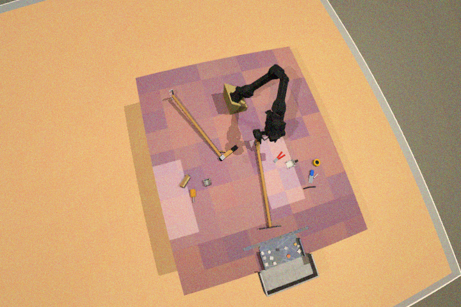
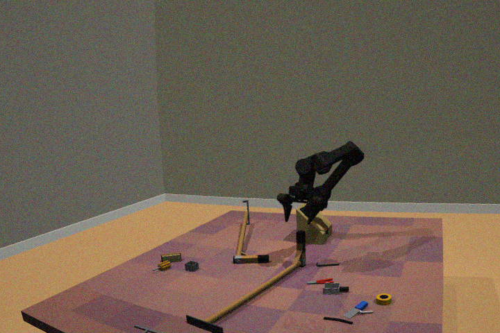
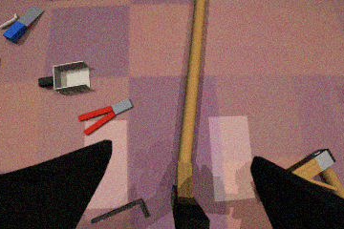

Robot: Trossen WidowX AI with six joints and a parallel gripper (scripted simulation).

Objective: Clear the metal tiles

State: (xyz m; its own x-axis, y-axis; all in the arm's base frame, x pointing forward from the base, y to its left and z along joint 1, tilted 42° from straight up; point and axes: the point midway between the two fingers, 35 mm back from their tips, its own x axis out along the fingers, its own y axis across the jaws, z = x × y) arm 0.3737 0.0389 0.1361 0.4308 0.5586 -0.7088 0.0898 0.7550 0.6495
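The long scraper (image 1: 262, 184) (image 2: 254, 292) (image 3: 194, 72) lies on the table, with a wooden shaft, an upright black-topped grip (image 2: 301, 239) at the arm's end and a wide dark blade (image 1: 269, 227) (image 2: 203, 323) at the other. My gripper (image 2: 298, 221) (image 3: 182, 155) is open and empty, above the grip end, with the shaft showing between the fingers in the wrist view. The blue-grey steel plate (image 1: 291, 240) bears several small tiles, mostly whitish, such as one pale tile (image 1: 269, 251) and an orange one (image 1: 288, 256). The grey catch box (image 1: 292, 288) adjoins its far side.
A second long tool (image 1: 198, 126) (image 2: 242, 235) with a hooked end lies to one side. Red-handled pliers (image 1: 280, 157) (image 3: 97, 114), a small metal tray (image 1: 291, 164) (image 3: 75, 77), a yellow tape roll (image 1: 316, 162) (image 2: 383, 299) and a hex key (image 2: 327, 263) (image 3: 118, 211) lie on the other side.
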